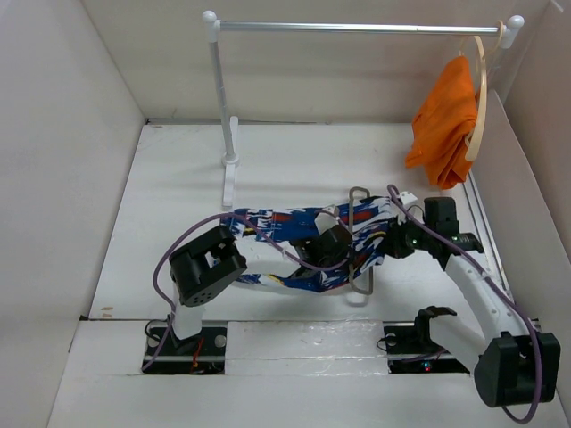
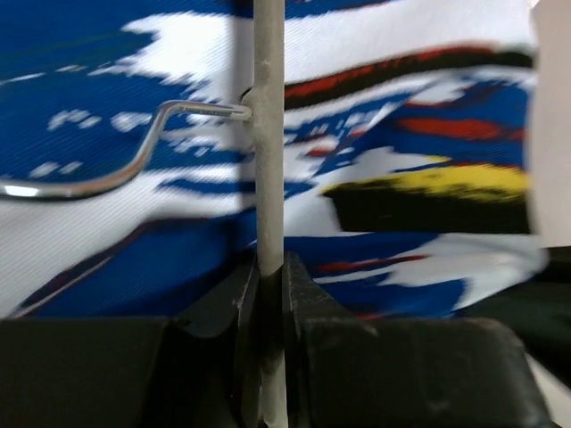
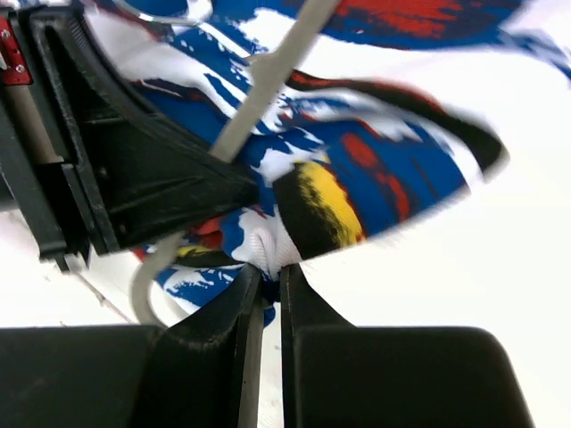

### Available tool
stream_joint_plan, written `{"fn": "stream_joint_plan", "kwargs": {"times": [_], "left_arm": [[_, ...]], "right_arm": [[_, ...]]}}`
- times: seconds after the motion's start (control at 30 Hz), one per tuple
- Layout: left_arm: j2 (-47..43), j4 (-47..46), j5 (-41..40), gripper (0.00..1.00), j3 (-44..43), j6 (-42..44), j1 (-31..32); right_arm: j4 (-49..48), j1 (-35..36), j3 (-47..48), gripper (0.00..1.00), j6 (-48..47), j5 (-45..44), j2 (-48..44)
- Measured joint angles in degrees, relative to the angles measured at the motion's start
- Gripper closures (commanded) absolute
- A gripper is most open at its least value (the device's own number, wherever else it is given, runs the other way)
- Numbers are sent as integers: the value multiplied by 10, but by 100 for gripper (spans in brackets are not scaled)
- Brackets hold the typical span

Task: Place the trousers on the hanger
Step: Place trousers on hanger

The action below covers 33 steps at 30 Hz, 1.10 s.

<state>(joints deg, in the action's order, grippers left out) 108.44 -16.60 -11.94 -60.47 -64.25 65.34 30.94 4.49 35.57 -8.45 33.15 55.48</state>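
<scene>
The trousers (image 1: 277, 223), dark blue with red, white, yellow and black streaks, lie bunched across the middle of the table. The grey wire hanger (image 1: 360, 192) lies over their right part. My left gripper (image 1: 342, 242) is shut on the hanger's straight bar (image 2: 268, 160) in the left wrist view, with the hook (image 2: 134, 165) curving off to the left over the cloth (image 2: 419, 134). My right gripper (image 1: 393, 242) sits at the trousers' right end. In the right wrist view it (image 3: 268, 272) is shut on a fold of the trousers (image 3: 357, 169), beside the hanger wire (image 3: 268, 80).
A white clothes rack with a metal rail (image 1: 357, 28) stands at the back, its post and foot (image 1: 229, 169) at the left. A plain orange garment (image 1: 443, 125) hangs on a pale wooden hanger (image 1: 482, 89) at the rail's right end. White walls enclose the table.
</scene>
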Motion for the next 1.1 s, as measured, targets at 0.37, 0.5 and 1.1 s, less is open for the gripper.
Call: {"fn": "stream_joint_plan", "kwargs": {"times": [0.37,0.5,1.1], "left_arm": [[-44,16,-9,100,66,2,-18],[-57,22,-18,100,82,-3,-18],[-143,131,-47,100,116,-32,-17]], "right_arm": [[70,-107,29,100,-40,1,-73],[92,-114,38,100,-42,-3,-77],[82,-140,60,100,-34,-5,-50]]}}
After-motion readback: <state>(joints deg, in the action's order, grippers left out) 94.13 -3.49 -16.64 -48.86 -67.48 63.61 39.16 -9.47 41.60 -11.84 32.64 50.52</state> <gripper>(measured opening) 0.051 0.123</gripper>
